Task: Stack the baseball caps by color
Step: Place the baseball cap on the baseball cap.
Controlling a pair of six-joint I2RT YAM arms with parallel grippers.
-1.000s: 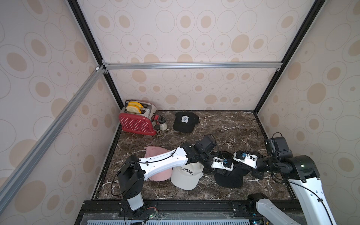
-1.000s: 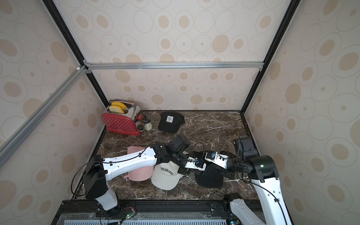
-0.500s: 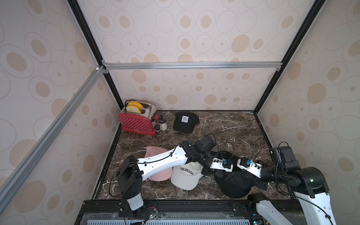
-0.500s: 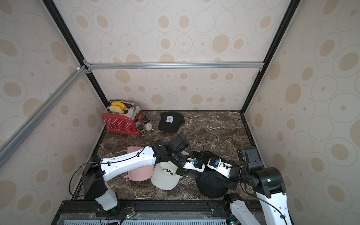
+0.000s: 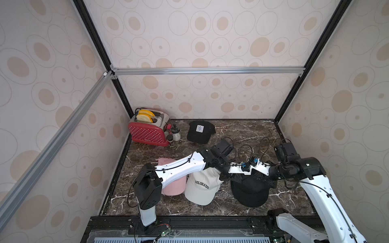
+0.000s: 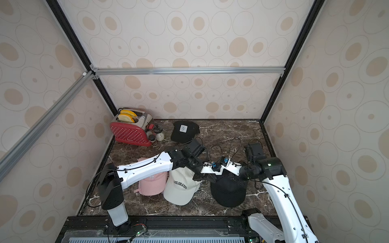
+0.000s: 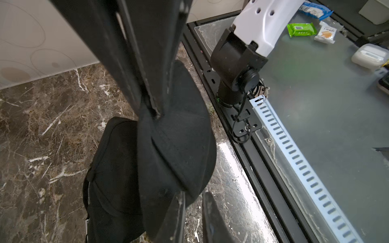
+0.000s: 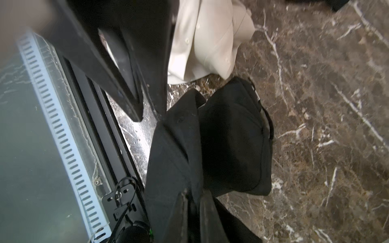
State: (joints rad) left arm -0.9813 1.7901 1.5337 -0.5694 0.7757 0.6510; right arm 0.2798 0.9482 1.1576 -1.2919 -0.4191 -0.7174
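Observation:
At the front right a black cap (image 5: 250, 189) hangs in my right gripper (image 8: 193, 208), which is shut on its fabric. It droops over a second black cap (image 7: 113, 168) lying on the marble table (image 5: 242, 134). My left gripper (image 7: 193, 212) faces it from the other side, open, with only table showing between its fingers; the cap's edge touches one finger. An off-white COLORADO cap (image 5: 200, 187) lies front centre, beside a pink cap (image 6: 151, 185) partly under the left arm. A black cap with a white patch (image 5: 200, 131) sits at the back.
A red toaster (image 5: 147, 130) with yellow slices and small bottles (image 5: 174, 134) fill the back left corner. Patterned walls close in three sides. A black rail (image 5: 189, 221) runs along the front, just near of the black caps.
My left gripper's jaws have parted and come off the black cap. The right gripper stays shut on it, and the cap has shifted slightly toward the front.

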